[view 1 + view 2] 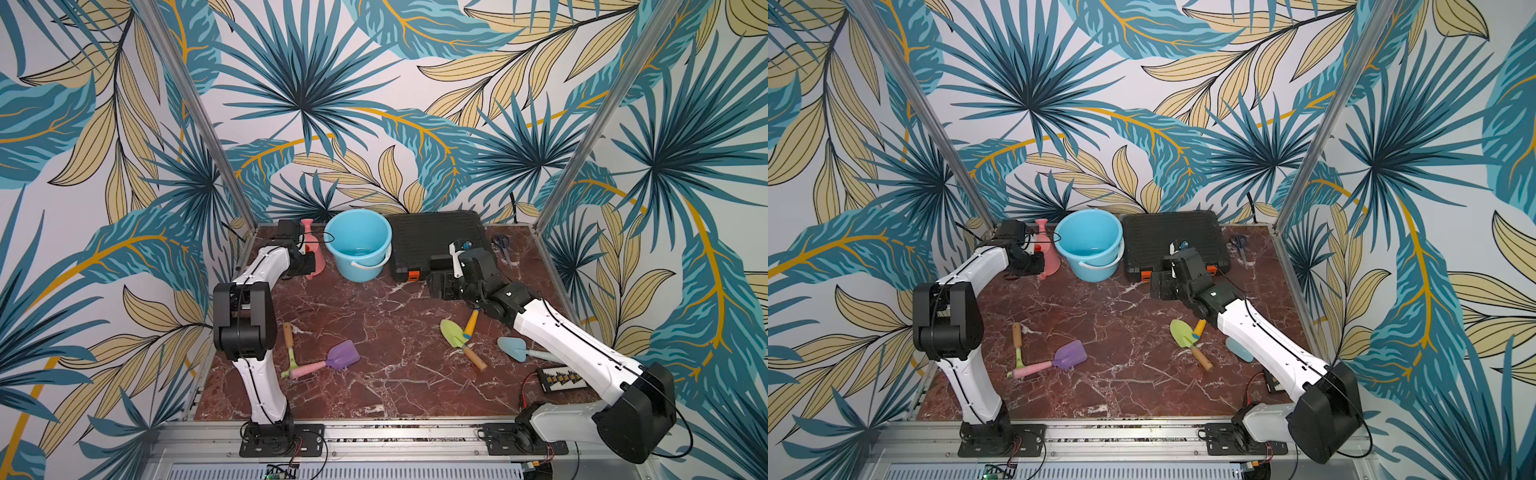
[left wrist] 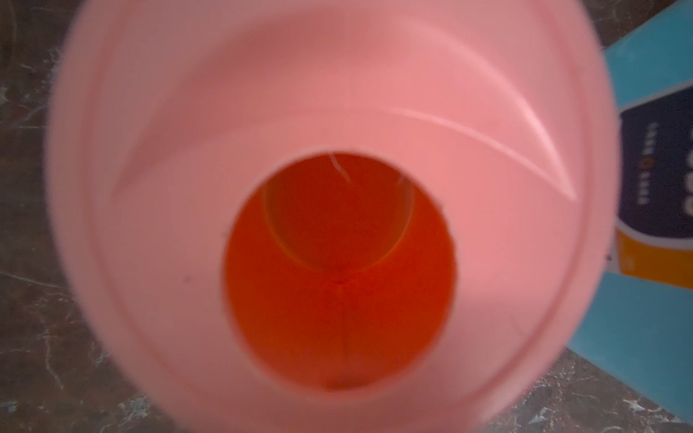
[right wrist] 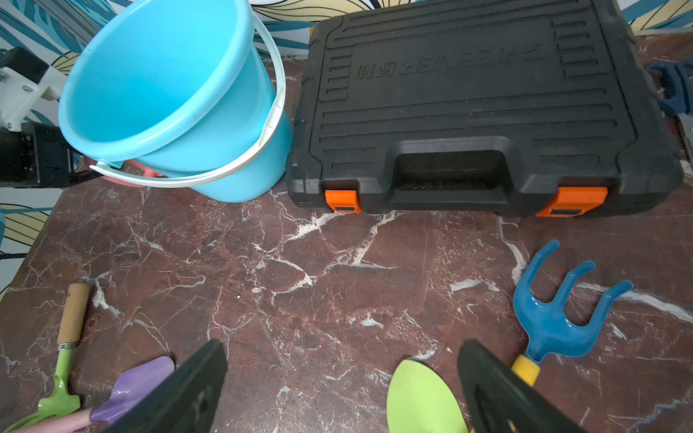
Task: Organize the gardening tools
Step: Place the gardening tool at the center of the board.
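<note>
At the far left, the left gripper (image 1: 305, 262) sits at the pink watering can (image 1: 319, 259), which stands just beside the blue bucket (image 1: 361, 266). Its jaws are hidden, so I cannot tell their state. Nearer the front, the green hoe (image 1: 291, 353) and purple scoop (image 1: 343, 355) lie touching. The right gripper (image 3: 345, 390) hangs wide apart and empty near the black case (image 1: 432, 237), over the lime trowel (image 1: 453, 332) and blue fork-rake (image 3: 555, 318). The pale blue trowel (image 1: 513, 348) lies rightmost.

The lid of the black plastic case (image 3: 468, 93) carries embossed lettering (image 3: 450, 65), seen inverted in the right wrist view: "GREENER", followed by two Chinese characters. The dark label (image 2: 660, 180) on the blue bucket (image 2: 637, 337) bears small print, too blurred to read.
</note>
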`<state>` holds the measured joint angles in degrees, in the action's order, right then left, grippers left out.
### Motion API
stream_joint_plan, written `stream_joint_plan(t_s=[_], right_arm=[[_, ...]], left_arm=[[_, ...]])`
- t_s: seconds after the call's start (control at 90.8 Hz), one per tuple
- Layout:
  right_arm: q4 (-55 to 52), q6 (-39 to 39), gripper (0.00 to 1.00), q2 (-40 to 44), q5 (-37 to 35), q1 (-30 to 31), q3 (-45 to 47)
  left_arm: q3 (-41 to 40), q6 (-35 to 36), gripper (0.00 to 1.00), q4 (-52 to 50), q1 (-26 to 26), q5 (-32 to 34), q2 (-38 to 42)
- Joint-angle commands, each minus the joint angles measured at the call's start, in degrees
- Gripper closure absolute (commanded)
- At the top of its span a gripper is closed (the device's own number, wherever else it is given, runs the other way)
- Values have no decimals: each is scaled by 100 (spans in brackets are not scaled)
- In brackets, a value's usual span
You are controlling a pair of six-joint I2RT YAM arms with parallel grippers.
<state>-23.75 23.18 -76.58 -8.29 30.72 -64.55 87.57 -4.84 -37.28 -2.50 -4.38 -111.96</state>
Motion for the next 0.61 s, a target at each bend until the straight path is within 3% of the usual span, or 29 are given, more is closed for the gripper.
stream_joint_plan(t_s=[0.0,0.22,0.308,0.375,0.463,0.529,0.595], right_arm=[[-143,40,1,-85,21,22,0],[-66,-8,1,-199,78,27,-18],[-52,-24,1,-254,66,23,-60],[-36,-7,1,-294,75,29,-86],[-23,53,0,-335,62,26,-69],[-29,116,0,-357,-23,26,-32],[-148,211,1,-381,-230,26,-7]], left_arm=[[221,276,95,-120,32,246,42],[161,358,89,-200,39,347,27],[152,345,64,-228,42,374,55],[110,335,56,-216,50,350,123],[47,294,35,-201,43,332,255],[26,227,31,-225,45,317,392],[3,79,17,-272,40,339,538]])
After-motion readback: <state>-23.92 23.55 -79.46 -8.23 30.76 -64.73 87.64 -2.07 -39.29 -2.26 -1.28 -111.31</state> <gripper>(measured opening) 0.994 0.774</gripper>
